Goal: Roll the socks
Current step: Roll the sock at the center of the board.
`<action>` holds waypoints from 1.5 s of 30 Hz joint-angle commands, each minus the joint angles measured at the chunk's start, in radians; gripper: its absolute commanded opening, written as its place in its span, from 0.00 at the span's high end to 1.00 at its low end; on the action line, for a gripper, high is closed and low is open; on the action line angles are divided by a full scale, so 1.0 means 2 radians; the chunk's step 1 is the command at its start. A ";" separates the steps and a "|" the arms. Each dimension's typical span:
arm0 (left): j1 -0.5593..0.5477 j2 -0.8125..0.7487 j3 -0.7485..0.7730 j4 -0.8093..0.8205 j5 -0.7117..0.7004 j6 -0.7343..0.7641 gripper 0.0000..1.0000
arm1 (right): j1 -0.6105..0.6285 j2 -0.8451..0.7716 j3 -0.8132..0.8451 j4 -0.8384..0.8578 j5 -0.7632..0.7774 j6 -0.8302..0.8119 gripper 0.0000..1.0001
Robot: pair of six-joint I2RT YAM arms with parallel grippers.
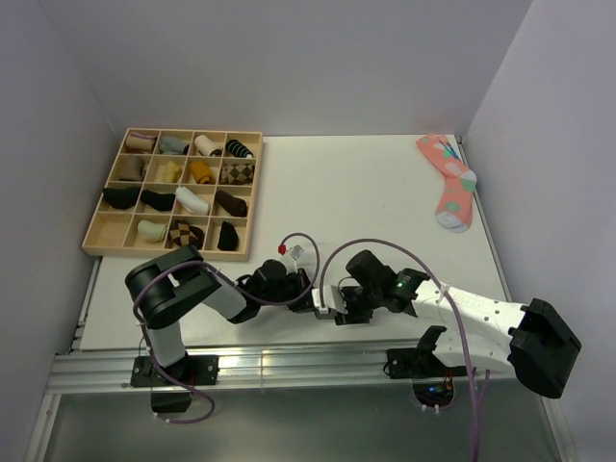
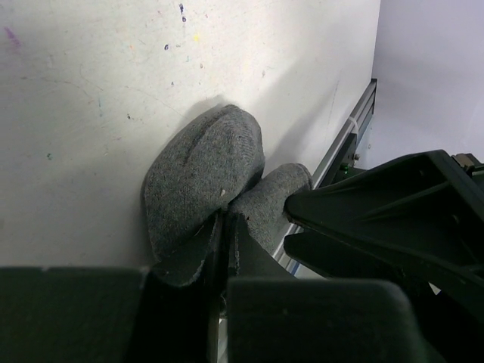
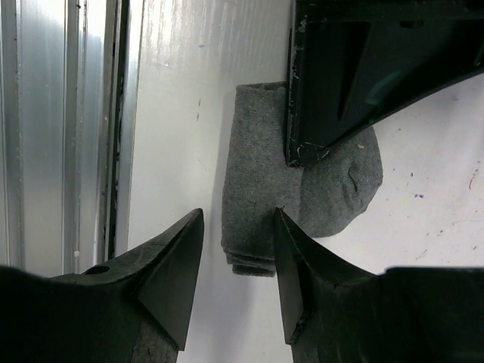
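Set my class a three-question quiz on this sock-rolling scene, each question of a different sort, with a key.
1. True or false: the left end effector is shut on the grey socks.
2. Where does the pink dotted sock lie? A in the wooden tray; B on the table, far right; C in the left end effector.
3. Fill in: the right end effector has its jaws standing ____.
Key: 1 true; 2 B; 3 open.

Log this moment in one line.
left end effector: shut on socks | right end effector: open, at folded end | socks: by table near edge
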State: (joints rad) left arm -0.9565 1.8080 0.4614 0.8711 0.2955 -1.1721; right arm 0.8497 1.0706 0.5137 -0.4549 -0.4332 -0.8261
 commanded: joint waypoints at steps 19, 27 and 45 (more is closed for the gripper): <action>0.029 0.032 0.006 -0.170 0.045 0.062 1.00 | 0.038 0.056 -0.011 0.067 0.058 0.017 0.52; 0.032 0.036 0.025 -0.189 0.063 0.081 1.00 | 0.041 0.074 -0.008 0.084 0.074 0.023 0.50; 0.030 -0.101 -0.025 -0.143 -0.063 0.097 0.67 | 0.018 0.176 0.096 -0.048 0.012 0.036 0.78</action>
State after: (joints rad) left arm -0.8948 1.6615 0.4465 0.6579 0.3042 -1.0325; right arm 0.9070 1.3743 0.6697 -0.4229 -0.3645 -0.7628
